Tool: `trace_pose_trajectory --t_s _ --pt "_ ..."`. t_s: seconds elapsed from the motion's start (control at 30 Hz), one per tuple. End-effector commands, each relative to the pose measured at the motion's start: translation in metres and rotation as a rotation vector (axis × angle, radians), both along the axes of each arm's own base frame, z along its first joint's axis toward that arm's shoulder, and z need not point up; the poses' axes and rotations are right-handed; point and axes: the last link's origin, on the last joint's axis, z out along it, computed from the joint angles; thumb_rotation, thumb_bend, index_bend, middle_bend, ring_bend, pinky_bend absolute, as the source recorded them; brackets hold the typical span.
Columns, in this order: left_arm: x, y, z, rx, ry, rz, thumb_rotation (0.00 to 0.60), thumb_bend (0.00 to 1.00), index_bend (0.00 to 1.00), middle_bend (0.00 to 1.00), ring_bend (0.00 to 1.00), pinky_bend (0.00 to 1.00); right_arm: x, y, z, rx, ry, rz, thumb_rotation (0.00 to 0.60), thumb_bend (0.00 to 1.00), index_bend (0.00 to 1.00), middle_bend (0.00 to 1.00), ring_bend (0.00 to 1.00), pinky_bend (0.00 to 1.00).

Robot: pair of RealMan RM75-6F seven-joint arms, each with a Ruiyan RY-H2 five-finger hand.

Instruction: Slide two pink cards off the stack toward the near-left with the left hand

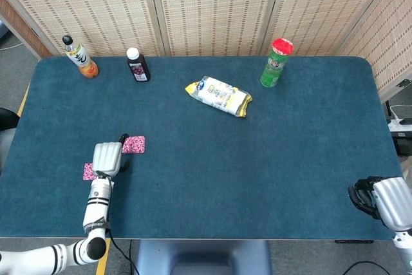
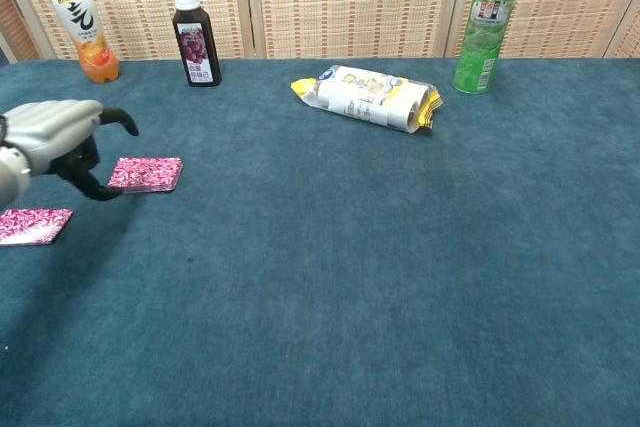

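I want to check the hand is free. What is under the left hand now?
Under the left hand are the blue table and part of one pink card; the hand's palm side is hidden. The card stack lies just right of its fingers, and that pink card lies apart, nearer left.
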Motion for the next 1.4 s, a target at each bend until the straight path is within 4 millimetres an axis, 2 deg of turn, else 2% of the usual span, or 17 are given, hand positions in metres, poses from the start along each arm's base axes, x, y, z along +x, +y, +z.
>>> trace_pose_trajectory --t_s 0.03,0.3,0.87,1.4 --pt "0.010 0.013 -0.011 -0.023 0.021 -0.007 0.600 0.25 0.23 1.00 1.00 1.00 0.000 0.000 0.001 -0.001 -0.003 0.001 0.600 0.45 1.00 0.89 0.85 1.00" --pt "0.006 0.028 -0.026 -0.049 0.068 0.028 0.600 0.25 0.24 1.00 1.00 1.00 0.000 0.002 0.005 -0.002 -0.014 0.005 0.600 0.45 1.00 0.89 0.85 1.00" --pt "-0.001 0.041 -0.026 -0.059 0.091 0.052 0.600 0.26 0.30 1.00 1.00 1.00 0.000 0.002 0.004 0.002 -0.015 0.006 0.600 0.45 1.00 0.89 0.85 1.00" --pt "-0.002 0.046 -0.026 -0.059 0.112 0.055 0.600 0.26 0.32 1.00 1.00 1.00 0.000 0.003 0.005 0.004 -0.016 0.010 0.600 0.45 1.00 0.89 0.85 1.00"
